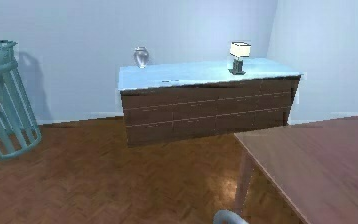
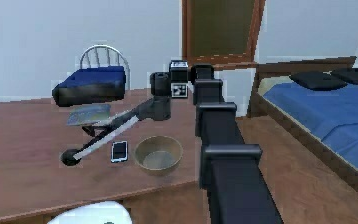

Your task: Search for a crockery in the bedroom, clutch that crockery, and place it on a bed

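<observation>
Grasp step in hand: gripper (image 2: pixel 89 147) near bowl (image 2: pixel 158 153) on table (image 2: pixel 27 125), its spread and load indeterminable; next move, as judged, seats it on the bowl's rim.

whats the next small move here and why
Probably draw the arm in a little, so the gripper comes nearer the bowl. The tan bowl sits on the wooden table, lower in the arm side view than the gripper's end, and looks like the crockery wanted. The bed waits at that view's right.
</observation>
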Tool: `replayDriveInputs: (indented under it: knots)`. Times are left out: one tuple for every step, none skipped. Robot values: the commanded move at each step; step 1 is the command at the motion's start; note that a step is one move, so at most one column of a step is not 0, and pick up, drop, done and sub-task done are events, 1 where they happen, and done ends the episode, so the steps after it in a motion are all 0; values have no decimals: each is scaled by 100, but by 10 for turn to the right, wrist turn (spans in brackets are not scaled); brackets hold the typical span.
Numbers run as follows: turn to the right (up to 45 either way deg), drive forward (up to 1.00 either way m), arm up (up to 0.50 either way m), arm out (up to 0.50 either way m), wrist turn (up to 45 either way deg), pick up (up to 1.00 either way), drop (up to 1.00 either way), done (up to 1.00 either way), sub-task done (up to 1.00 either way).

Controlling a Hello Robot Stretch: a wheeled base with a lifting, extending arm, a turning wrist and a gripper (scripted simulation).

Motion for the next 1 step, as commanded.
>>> replayDriveInputs:
  knots:
    - [0, 0, 0, 0, 450, 0, 0, 0, 0]
